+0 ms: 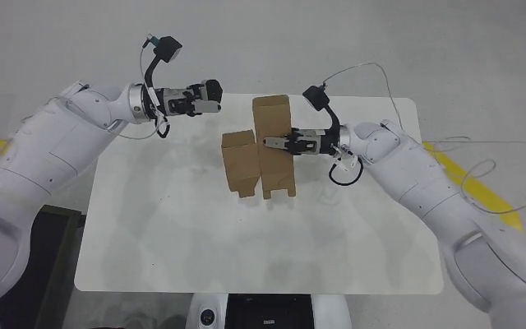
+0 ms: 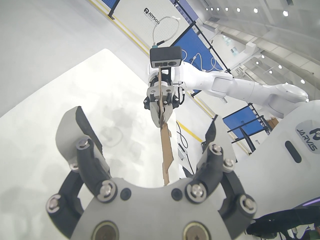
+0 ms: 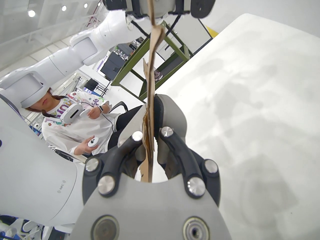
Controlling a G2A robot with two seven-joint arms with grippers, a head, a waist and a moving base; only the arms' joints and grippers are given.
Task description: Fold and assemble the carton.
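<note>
Pinching the flattened carton [image 1: 275, 169] in the fully closed right gripper [image 3: 150, 116], with its long axis crosswise to the fingers. Facing it edge-on, straight ahead and well apart, with the left gripper [image 1: 214, 94] spread wide, gripping nothing.

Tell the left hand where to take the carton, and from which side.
Probably the free edge of the carton, opposite the right hand, coming in from the left hand's own side. The flattened sheet faces it edge-on, thin enough for its open fingers to straddle.
</note>
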